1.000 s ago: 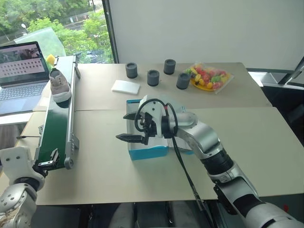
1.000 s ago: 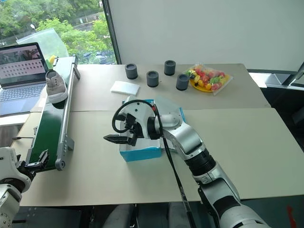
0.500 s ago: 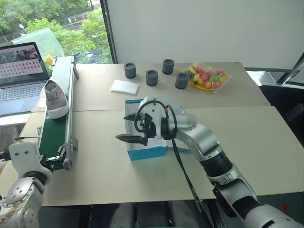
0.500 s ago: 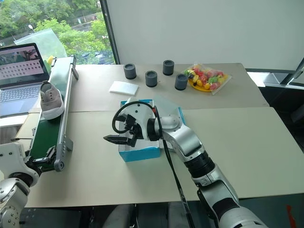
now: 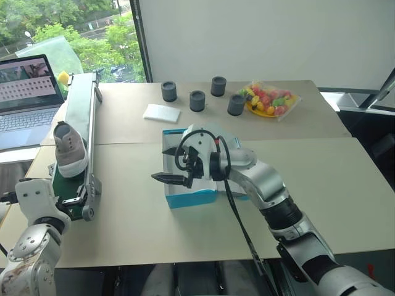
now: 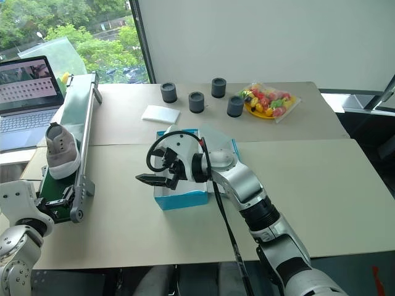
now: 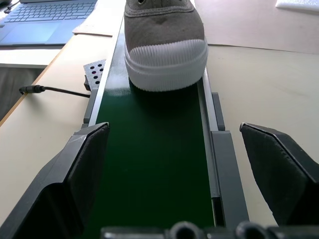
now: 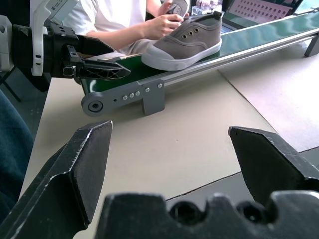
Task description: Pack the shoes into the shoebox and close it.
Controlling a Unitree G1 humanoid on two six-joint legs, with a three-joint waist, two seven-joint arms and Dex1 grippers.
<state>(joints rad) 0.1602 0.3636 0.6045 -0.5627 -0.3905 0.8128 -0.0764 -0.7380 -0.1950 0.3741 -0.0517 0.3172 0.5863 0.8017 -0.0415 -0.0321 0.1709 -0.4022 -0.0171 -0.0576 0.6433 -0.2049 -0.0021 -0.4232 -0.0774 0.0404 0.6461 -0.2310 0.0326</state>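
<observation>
- Jaws of the left gripper (image 7: 174,164) stand wide apart, one finger either side of the green conveyor (image 7: 149,164), with nothing between them.
- Sneaker (image 7: 164,40): rests on the belt directly ahead of the left gripper, rubber toe cap toward it, long axis along the belt and so in line with the gripper's reach; a stretch of bare belt separates them.
- Left gripper: at the conveyor's near end, clearly the nearer of the two to the sneaker; a straight advance along the belt would probably bring the fingers to flank the toe.
- Right gripper (image 5: 173,165): jaws likewise spread and empty, held over the turquoise shoebox (image 5: 191,196), pointing toward the conveyor, well apart from the sneaker.
- Shoebox: on the table between conveyor and right arm; its contents are hidden by the gripper.
- Person's hand (image 8: 164,25): off the sneaker, beyond the conveyor, holding another shoe.
</observation>
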